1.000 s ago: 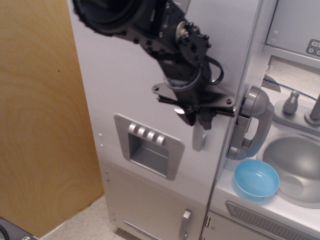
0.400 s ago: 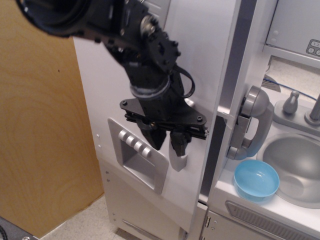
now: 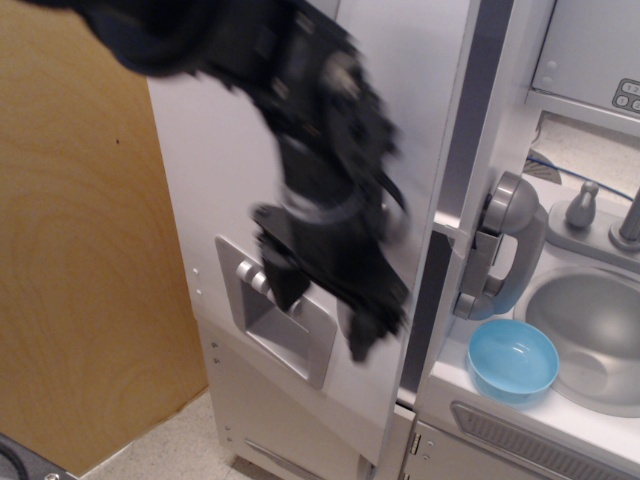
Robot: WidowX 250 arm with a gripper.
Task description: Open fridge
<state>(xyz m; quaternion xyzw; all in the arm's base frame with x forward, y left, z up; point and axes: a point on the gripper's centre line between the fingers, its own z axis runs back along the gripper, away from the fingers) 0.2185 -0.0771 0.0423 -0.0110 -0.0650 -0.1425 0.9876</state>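
The fridge (image 3: 300, 130) upper door stands ajar, with the blurred end effector (image 3: 325, 315) before it, its grip impossible to tell.

Single close view, angled down at fridge (image 3: 230, 160) front, from left

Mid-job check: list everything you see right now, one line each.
fridge: 1, light grey, centre; upper door ajar, dark gap on its right edge
dispenser panel: 1, grey, low on the upper door, partly hidden by the arm
lower door: 1, light grey, under the upper door
phone handset: 1, grey, right of the fridge
bowl: 1, blue, on the counter by the sink
sink: 1, grey, far right
faucet: 1, grey, behind the sink
wood panel: 1, tan, left
gripper: 1, black, blurred, in front of the upper door
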